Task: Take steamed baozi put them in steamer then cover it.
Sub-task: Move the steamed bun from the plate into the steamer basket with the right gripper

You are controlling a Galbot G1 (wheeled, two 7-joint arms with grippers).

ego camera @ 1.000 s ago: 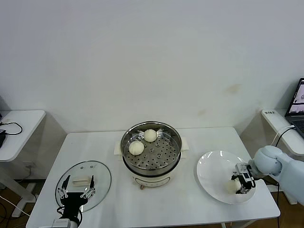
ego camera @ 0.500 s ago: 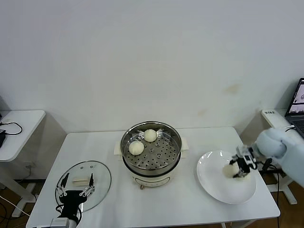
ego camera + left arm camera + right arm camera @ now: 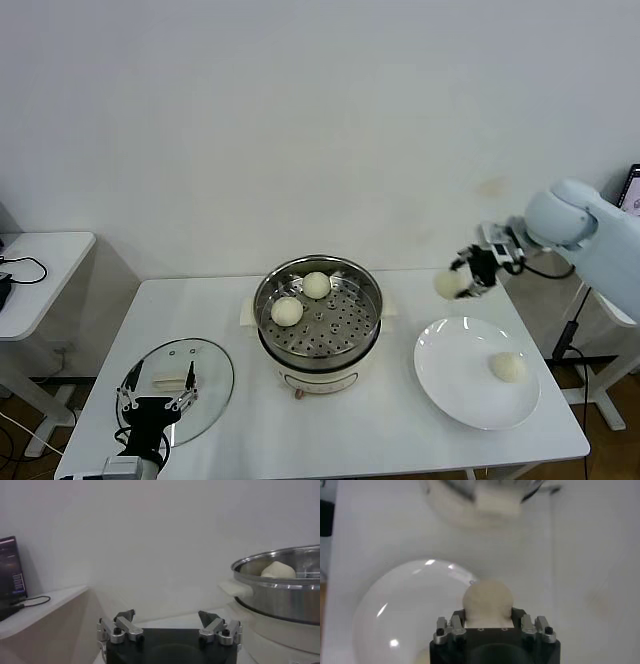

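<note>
My right gripper [image 3: 462,278] is shut on a cream-white baozi [image 3: 447,284] and holds it in the air above the table, between the steamer [image 3: 318,318] and the white plate [image 3: 450,375]. The wrist view shows the baozi [image 3: 487,600] between the jaws. Two baozi [image 3: 287,311] [image 3: 317,285] lie on the steamer's perforated tray. One baozi [image 3: 508,367] lies on the plate. The glass cover [image 3: 205,370] with its cream handle [image 3: 167,380] lies flat at the table's front left. My left gripper [image 3: 158,386] is open high above the table, empty.
Small white side tables stand left [image 3: 40,265] and right of the main table. A laptop [image 3: 632,205] sits at the far right edge. The steamer's rim also shows in the left wrist view [image 3: 280,565].
My right gripper has lifted one baozi off the plate and carried it up and leftward toward the steamer. The left gripper has barely moved.
</note>
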